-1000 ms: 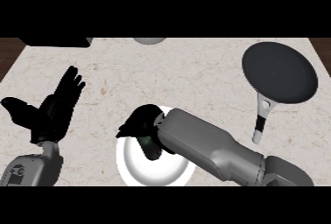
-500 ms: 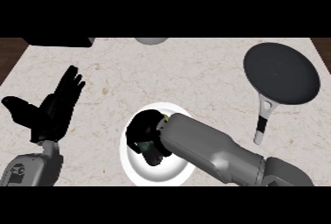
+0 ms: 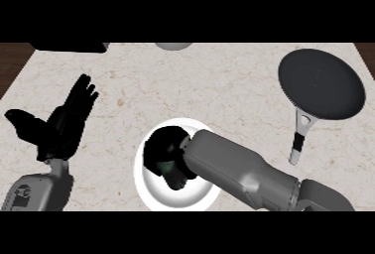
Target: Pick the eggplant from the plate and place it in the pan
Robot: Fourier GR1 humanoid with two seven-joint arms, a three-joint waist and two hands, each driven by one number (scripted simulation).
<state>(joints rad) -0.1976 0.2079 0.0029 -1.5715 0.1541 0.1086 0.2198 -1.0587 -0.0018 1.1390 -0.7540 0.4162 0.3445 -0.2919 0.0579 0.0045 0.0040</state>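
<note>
Over the plate (image 3: 157,196) our right hand (image 3: 168,158) has dropped lower vs. 1 s ago, fingers curled; eggplant hidden. Left hand (image 3: 62,119) rests open, unchanged; pan (image 3: 321,83) well apart.

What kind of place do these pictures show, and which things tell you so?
Most likely a kitchen counter. The marble-patterned countertop carries a dark pan with a long handle at the right and a white plate near the front, over which the right hand is lowered.

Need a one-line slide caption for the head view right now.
Right hand curled down over the white plate, hiding the eggplant; left hand rests open; pan sits far right.
</note>
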